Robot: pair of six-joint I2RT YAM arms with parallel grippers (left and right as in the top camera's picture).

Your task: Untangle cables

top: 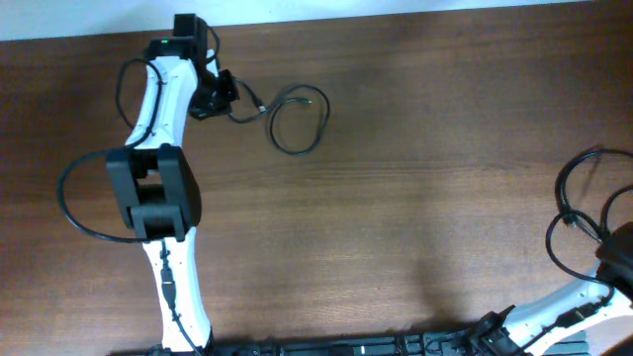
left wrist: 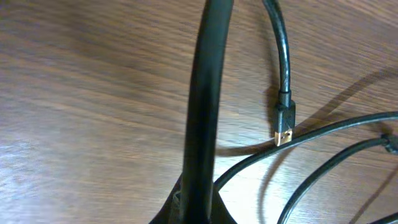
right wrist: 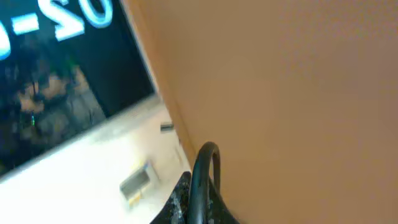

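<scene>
A thin black cable (top: 297, 124) lies in a loop on the wooden table at the upper left, one end running to my left gripper (top: 227, 96). In the left wrist view that gripper (left wrist: 199, 211) is shut on a black cable (left wrist: 205, 93) that rises straight up from the jaws. Beside it lies a small plug end (left wrist: 285, 124) with a gold tip, and two more strands (left wrist: 348, 127) cross behind it. At the far right more thin cable loops (top: 574, 213) lie on the table. The right gripper (right wrist: 196, 208) is shut on a short black cable loop (right wrist: 204, 171).
The right wrist view looks past a tan panel (right wrist: 168, 118) to a bright wall and a dark screen (right wrist: 56, 74). The left arm's thick black wire (top: 74, 203) bows out to the left. A black bar (top: 376, 346) runs along the table's near edge.
</scene>
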